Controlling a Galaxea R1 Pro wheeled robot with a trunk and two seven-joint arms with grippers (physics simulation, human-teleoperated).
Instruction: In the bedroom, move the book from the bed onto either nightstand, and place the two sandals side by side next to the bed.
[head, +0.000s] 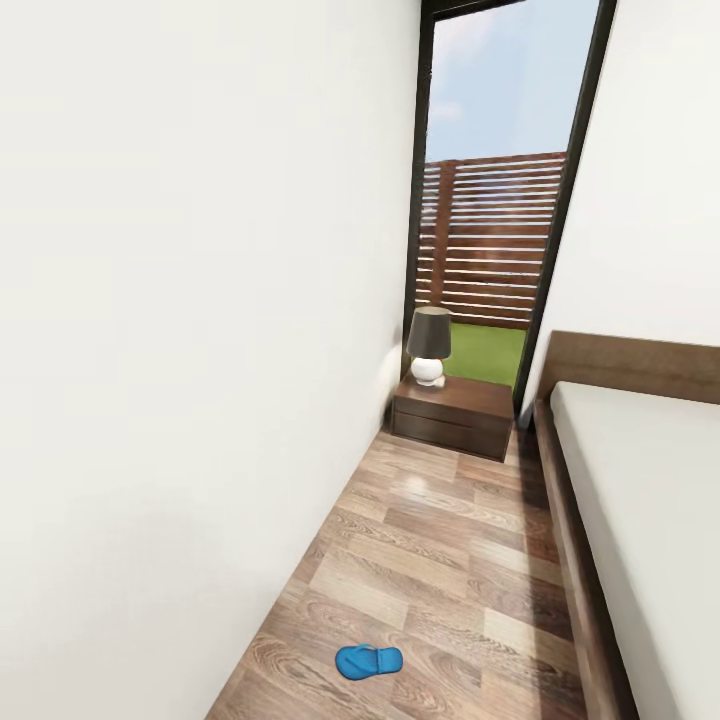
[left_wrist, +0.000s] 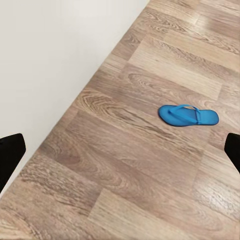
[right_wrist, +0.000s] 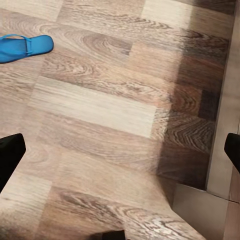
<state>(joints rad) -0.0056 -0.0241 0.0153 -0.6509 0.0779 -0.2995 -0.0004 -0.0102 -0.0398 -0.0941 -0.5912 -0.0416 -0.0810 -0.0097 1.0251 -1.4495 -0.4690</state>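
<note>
One bright blue sandal (head: 368, 660) lies flat on the plank floor near the white wall, well short of the nightstand. It also shows in the left wrist view as a sandal (left_wrist: 188, 115) ahead of my left gripper (left_wrist: 120, 152), whose black fingertips (left_wrist: 10, 155) stand wide apart with nothing between them. In the right wrist view the sandal (right_wrist: 24, 47) lies off to one side of my right gripper (right_wrist: 120, 155), which is open and empty over bare floor. The bed (head: 650, 500) runs along the right. The nightstand (head: 453, 412) stands beside its headboard. The book is out of view.
A lamp (head: 428, 345) with a dark shade and white base stands on the nightstand. Behind it is a tall dark-framed window (head: 495, 190). A white wall (head: 190, 350) closes the left side, leaving a narrow floor aisle (head: 440, 560) beside the bed frame (right_wrist: 225, 125).
</note>
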